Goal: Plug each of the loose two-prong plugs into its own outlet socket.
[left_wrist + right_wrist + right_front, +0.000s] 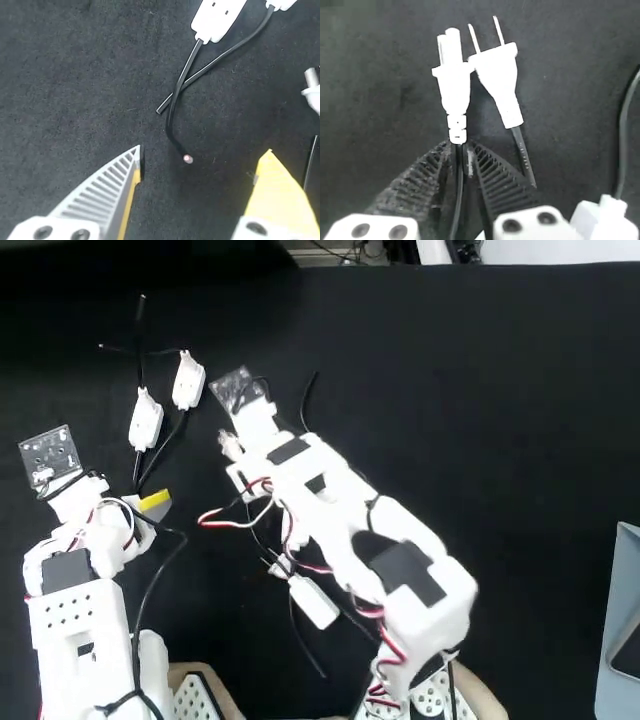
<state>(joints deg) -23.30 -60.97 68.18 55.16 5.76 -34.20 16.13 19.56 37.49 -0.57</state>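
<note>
While the right gripper [461,152] pinches a white plug [454,85] by its cord, the left gripper [204,150] holds its fingers wide apart, empty.

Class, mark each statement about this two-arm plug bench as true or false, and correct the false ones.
1. The right claw is shut on a white plug. True.
2. The left claw grips an outlet socket. False: it is open and empty above the table.
3. A second plug lies beside the gripped one. True.
4. The outlet sockets are stacked. False: one socket lies beside the other socket, flat on the table.
</note>
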